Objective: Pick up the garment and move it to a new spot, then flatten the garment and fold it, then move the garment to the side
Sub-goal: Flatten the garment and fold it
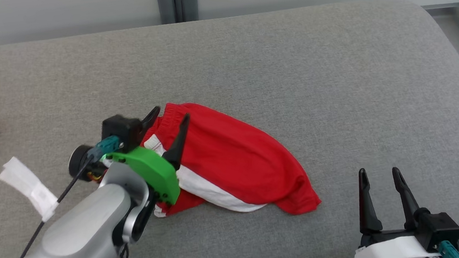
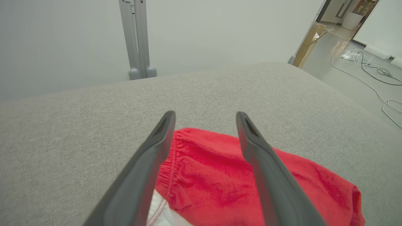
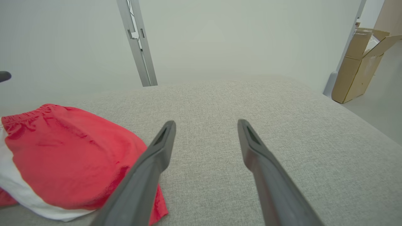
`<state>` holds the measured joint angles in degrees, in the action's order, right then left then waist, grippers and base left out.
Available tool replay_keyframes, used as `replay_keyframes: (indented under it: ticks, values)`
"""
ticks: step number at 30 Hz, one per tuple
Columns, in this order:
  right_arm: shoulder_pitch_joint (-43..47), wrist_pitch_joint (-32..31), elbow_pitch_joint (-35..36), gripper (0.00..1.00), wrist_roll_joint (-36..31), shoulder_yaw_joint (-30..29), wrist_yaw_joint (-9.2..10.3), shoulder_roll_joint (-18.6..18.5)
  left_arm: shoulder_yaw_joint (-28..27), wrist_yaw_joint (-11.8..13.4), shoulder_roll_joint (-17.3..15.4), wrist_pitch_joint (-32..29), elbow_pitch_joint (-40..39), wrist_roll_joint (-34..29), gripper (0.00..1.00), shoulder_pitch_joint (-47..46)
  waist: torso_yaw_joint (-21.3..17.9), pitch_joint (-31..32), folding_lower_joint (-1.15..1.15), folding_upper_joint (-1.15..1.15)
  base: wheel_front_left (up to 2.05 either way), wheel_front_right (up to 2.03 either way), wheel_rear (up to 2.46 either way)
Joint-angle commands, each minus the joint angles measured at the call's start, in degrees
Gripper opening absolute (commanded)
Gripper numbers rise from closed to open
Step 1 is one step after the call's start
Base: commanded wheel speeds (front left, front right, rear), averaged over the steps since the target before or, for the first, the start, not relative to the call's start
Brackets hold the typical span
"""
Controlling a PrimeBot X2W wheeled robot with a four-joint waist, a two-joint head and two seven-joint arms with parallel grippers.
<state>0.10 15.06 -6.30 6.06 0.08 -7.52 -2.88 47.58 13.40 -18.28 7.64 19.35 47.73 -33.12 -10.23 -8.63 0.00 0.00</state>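
Grey cushion (image 1: 301, 68) w/ red garment (image 1: 231, 158); left fingers (image 1: 178, 141) wide apart over its waistband, right fingers (image 1: 366, 203) wide apart, both empty

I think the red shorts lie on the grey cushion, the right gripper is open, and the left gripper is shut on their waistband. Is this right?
Not quite. The left gripper is open, jaws apart above the waistband of the red shorts and holding nothing; the left wrist view shows it. The rest is right.
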Motion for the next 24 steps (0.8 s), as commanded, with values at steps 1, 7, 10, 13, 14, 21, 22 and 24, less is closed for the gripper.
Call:
replay_keyframes:
  ticks: [1,7,10,13,14,21,22,24]
  values:
    - [0.6,0.2,0.3,1.0,-0.1,-0.2,0.06,0.0,-0.3,0.7,-1.9,-0.4,-1.5,0.5,1.0,2.5,1.8,0.5,0.0,0.0,0.0,0.0,0.0]
    - [-0.1,0.2,0.4,1.0,-0.7,0.2,0.06,0.0,0.3,-1.2,-6.7,-1.4,-6.1,1.7,1.0,7.1,3.9,-0.2,0.0,0.0,0.0,0.0,0.0]
    - [-1.0,0.2,0.3,1.0,-0.8,0.7,0.06,0.0,1.2,-2.6,-7.3,-0.6,-5.6,0.2,1.0,6.0,4.1,-0.6,0.0,0.0,0.0,0.0,0.0]
    - [-1.7,0.2,0.3,1.0,-0.9,1.1,0.06,-0.1,2.3,-4.5,-7.4,-0.9,-4.8,-1.2,1.0,3.7,3.9,-1.2,0.0,0.0,0.0,0.0,0.0]
    - [-1.7,0.2,0.3,1.0,-0.9,1.2,0.06,0.0,3.2,-5.4,-7.6,-1.1,-4.6,-2.1,1.0,2.9,3.8,-1.4,0.0,0.0,0.0,0.0,0.0]
    - [-1.4,0.2,0.2,1.0,-0.7,1.2,0.06,0.0,5.0,-8.6,-7.0,-5.4,0.4,-1.8,1.0,-1.2,2.4,-2.2,0.0,0.0,0.0,0.0,0.0]
    - [-1.4,0.2,0.1,1.0,-0.6,1.2,0.06,0.0,5.3,-9.0,-7.2,-6.0,1.1,-1.8,1.0,-1.5,2.2,-2.2,0.0,0.0,0.0,0.0,0.0]
    - [-1.4,0.2,0.0,1.0,-0.4,1.2,0.06,0.0,5.6,-9.9,-7.3,-7.0,2.3,-1.4,1.0,-2.0,1.8,-2.2,0.0,0.0,0.0,0.0,0.0]
